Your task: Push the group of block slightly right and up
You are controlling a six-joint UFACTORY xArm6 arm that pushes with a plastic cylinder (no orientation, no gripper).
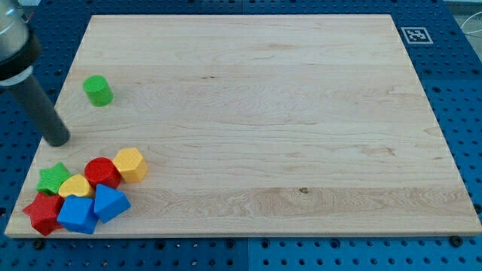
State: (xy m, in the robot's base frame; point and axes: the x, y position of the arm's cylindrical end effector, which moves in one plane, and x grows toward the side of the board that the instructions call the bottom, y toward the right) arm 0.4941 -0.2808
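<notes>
Nearest the view's bottom, at the lower left corner of the pale wooden board (301,113), a cluster of seven small plastic blocks was recorded: a red star-shaped block (43,213), a blue cube-like block (77,214), a blue block of wedge-like shape (111,202), a yellow heart-shaped block (75,186), a green star-shaped block (53,178), a red cylindrical block (101,172) and an orange-yellow faceted block (130,164). The blocks were seen packed close, neighbours touching or very nearly so. Above the cluster and apart from it, my tip (57,141) was noted moving near the board's left edge, in contact with no block. No gripper is fitted, so no open or closed state applied; the rod carried nothing. Farther toward the view's top, a lone green cylindrical block (98,90) was observed well apart from the group. Beyond the board, a blue perforated table (459,90) and a printed marker tag (415,35) were noted. The approach step was judged to be in hand, the push not yet begun. The next move was judged to call for the tip to be brought round to the cluster's lower left side, very little room being available there. Count: two red, two blue, two green, one yellow, one orange-yellow; eight in all.
</notes>
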